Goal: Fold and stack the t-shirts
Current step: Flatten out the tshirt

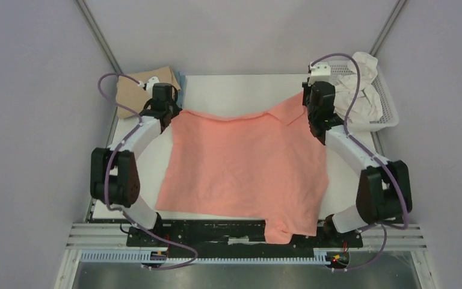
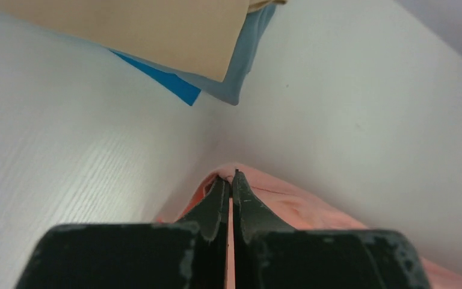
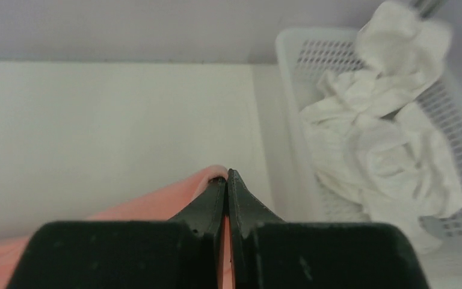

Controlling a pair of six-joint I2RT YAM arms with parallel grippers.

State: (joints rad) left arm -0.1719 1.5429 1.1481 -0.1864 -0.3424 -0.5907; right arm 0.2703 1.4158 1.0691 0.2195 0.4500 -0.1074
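Note:
The salmon-pink t-shirt [image 1: 243,171] lies spread over the middle of the white table, its near part hanging over the front edge. My left gripper [image 1: 169,114] is shut on its far left corner; the left wrist view shows pink cloth [image 2: 289,201] pinched between the jaws [image 2: 231,178]. My right gripper [image 1: 308,109] is shut on its far right corner, lifted a little; the right wrist view shows pink cloth [image 3: 156,201] in the jaws [image 3: 227,176]. The folded tan t-shirt [image 1: 139,90] lies on a grey-blue one, with a bright blue one [image 2: 180,84] under that, at the far left corner.
A white mesh basket [image 1: 385,102] with crumpled white cloth [image 3: 385,138] stands at the far right, next to my right gripper. The table [image 1: 240,90] has bare surface beyond the pink shirt. Walls close in on the left, right and far sides.

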